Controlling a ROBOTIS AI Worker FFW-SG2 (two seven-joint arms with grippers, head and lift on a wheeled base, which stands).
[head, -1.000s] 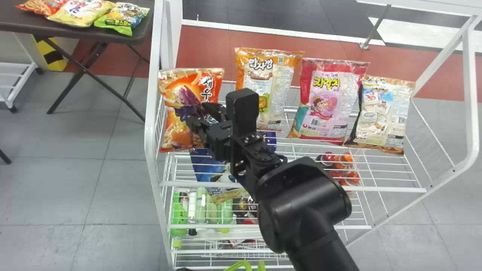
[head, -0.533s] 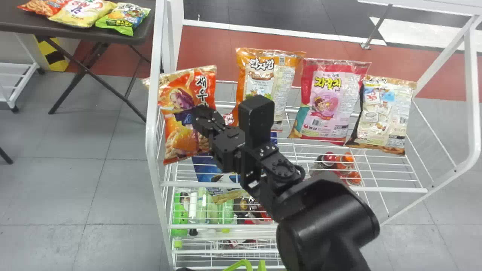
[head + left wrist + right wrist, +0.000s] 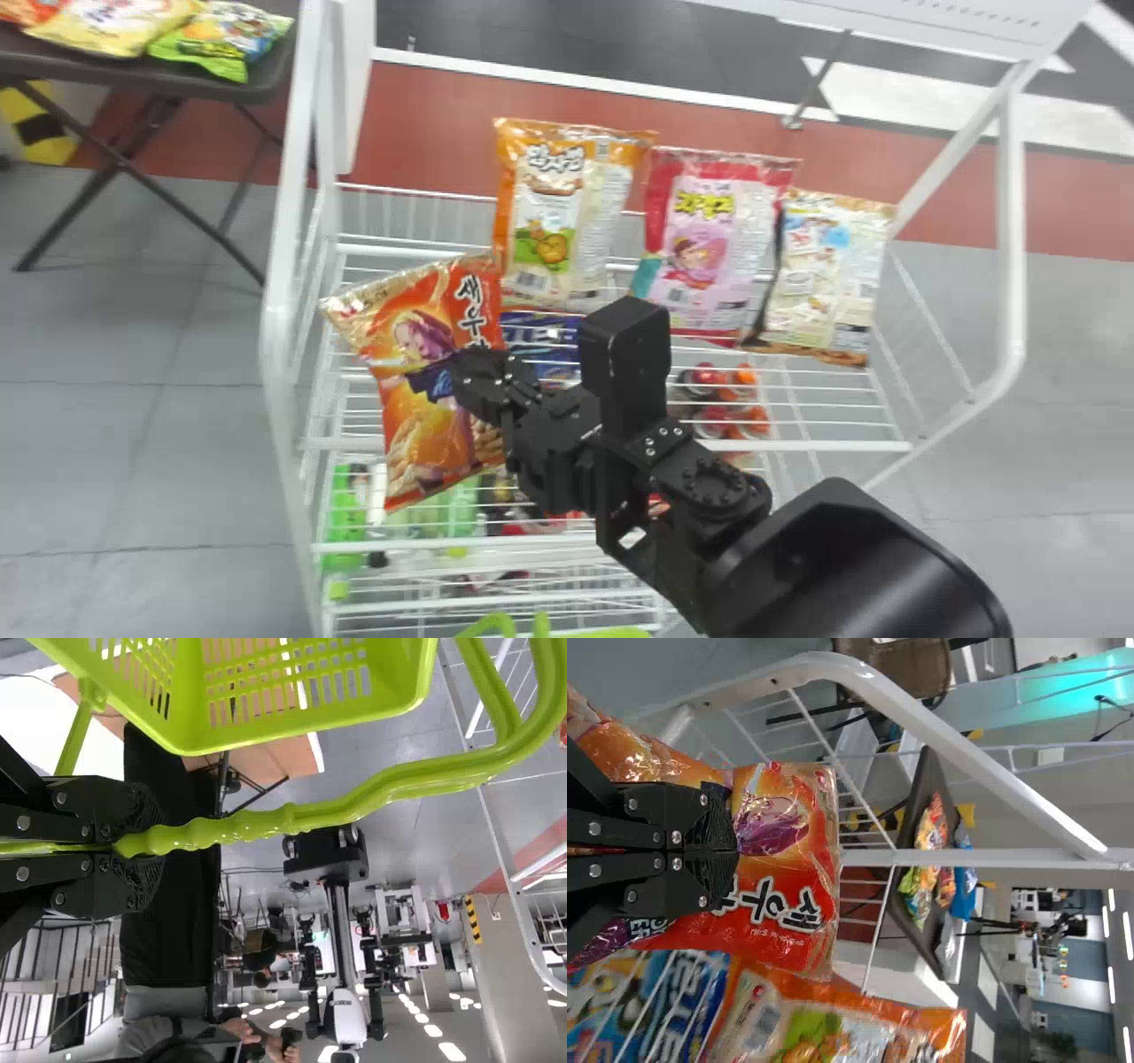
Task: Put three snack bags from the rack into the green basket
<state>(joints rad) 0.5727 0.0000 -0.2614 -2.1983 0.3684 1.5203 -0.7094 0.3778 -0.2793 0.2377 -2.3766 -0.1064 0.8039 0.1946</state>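
Tilted org/red snack bag point(image 3: 416, 443), shiny, in R claw point(image 3: 459, 379)

glossy crinkled orange-and-red plastic snack bag point(image 3: 425, 390), smooth white metal wire rack point(image 3: 1010, 230), smooth shiny lime-green plastic basket point(image 3: 266, 819), matt dark tabletop point(image 3: 115, 69)

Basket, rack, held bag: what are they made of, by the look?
Basket: probably moulded plastic, semi-gloss; even lime green, slots cut through the walls, rounded handle.
Rack: likely painted or coated metal, smooth white; bent tube frame, thin wires.
Held bag: glossy printed film, perhaps foil-lined; sharp highlights, creases.
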